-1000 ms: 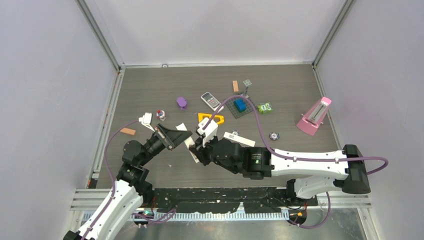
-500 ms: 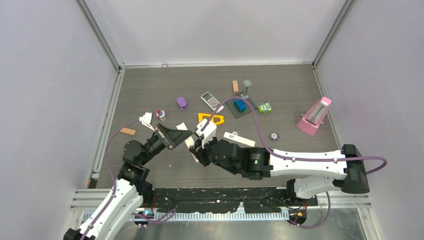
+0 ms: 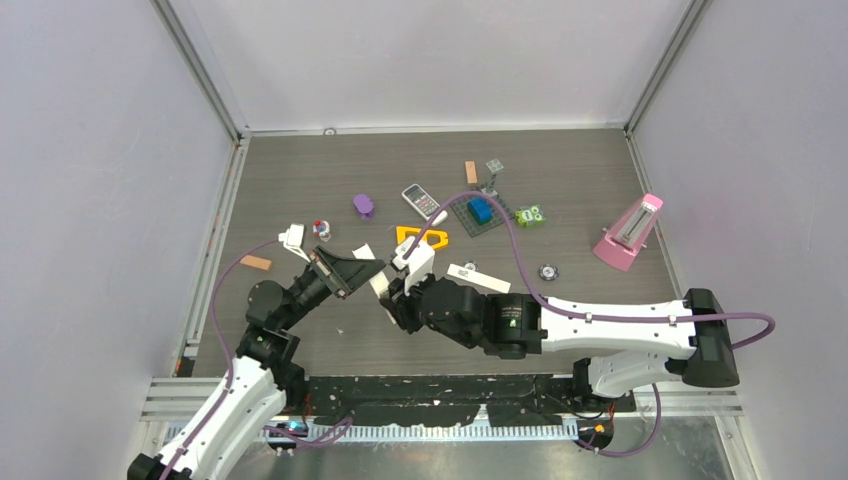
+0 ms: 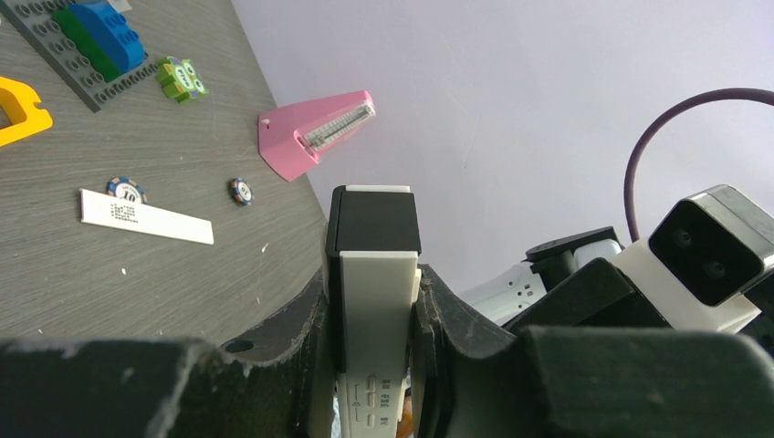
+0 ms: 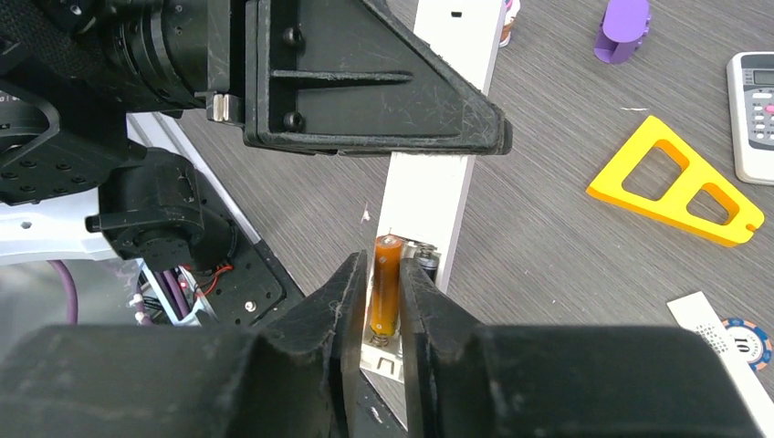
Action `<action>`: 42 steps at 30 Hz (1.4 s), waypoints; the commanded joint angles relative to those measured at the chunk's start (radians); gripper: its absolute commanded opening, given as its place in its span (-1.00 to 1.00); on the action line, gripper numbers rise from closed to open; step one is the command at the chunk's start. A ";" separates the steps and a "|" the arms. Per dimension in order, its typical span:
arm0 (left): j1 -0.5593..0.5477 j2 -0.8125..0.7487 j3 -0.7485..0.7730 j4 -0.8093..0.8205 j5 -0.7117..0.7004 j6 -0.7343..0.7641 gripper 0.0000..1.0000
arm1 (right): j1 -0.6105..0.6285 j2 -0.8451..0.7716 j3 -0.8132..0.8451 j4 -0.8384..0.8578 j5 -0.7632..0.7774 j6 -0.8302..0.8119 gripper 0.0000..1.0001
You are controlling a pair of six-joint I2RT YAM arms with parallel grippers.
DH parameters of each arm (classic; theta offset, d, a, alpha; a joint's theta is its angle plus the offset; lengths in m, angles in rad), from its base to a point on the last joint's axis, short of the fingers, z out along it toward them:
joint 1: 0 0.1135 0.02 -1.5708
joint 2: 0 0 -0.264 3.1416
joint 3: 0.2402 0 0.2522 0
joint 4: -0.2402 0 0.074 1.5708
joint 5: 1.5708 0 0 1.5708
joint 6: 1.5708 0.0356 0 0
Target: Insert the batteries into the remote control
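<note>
Sitting in remote (image 5: 429, 196) bay, battery (image 5: 385, 297) between right gripper (image 5: 383, 269) fingers

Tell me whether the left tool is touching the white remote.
Touching. The left wrist view shows the left tool clamped on the remote, its jaws pressed against both long sides with no gap.

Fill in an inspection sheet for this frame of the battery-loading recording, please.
Surface: grey wood-grain table.
Job's things: remote control held up; orange battery in its open bay, dark battery beside it.
Clutter: yellow triangle, purple piece, keypad, brick plate, pink metronome, white strip.
Grippers: left gripper shut on the remote; right gripper flanks the orange battery, grip unclear.
Cables: purple cable on each arm.
Surroundings: plain pale walls.
</note>
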 commanded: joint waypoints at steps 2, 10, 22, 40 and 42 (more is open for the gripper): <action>0.003 -0.018 0.008 0.062 0.002 0.034 -1.00 | -0.007 -0.042 0.073 -0.019 0.003 0.051 -0.37; 0.003 -0.011 0.005 0.055 0.003 0.051 -1.00 | -0.060 -0.107 0.069 -0.023 -0.082 0.120 0.08; 0.003 -0.009 0.004 0.076 0.004 0.084 -1.00 | -0.260 -0.063 0.039 -0.131 -0.415 0.537 0.71; 0.003 -0.017 -0.006 0.113 0.000 0.081 -1.00 | -0.317 -0.024 -0.117 0.072 -0.629 0.723 0.74; 0.002 -0.016 -0.011 0.116 0.000 0.080 -1.00 | -0.319 -0.026 -0.122 0.092 -0.638 0.724 0.78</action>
